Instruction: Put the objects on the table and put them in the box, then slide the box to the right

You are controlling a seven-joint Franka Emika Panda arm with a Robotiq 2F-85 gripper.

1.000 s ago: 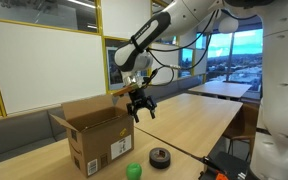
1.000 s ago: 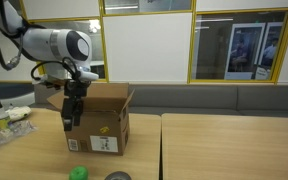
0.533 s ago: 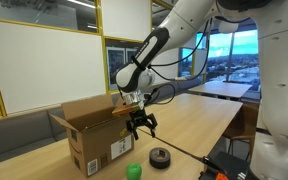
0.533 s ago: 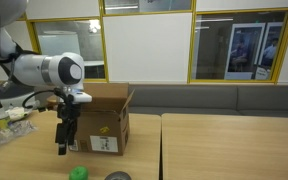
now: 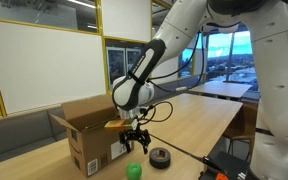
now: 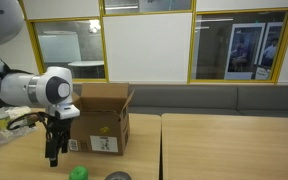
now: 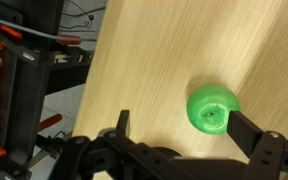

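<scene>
claw (image 5: 136,146): wide open, holding nothing | green ball (image 7: 212,108): in front of box (image 5: 89,135), just below claw, off-centre between jaws

Pale wood-grain table (image 7: 174,60) under me, smooth and matt, green ball (image 7: 213,108) smooth with a soft sheen, brown cardboard box (image 5: 89,125) dull and papery, my gripper (image 7: 184,128) matt black.
</scene>
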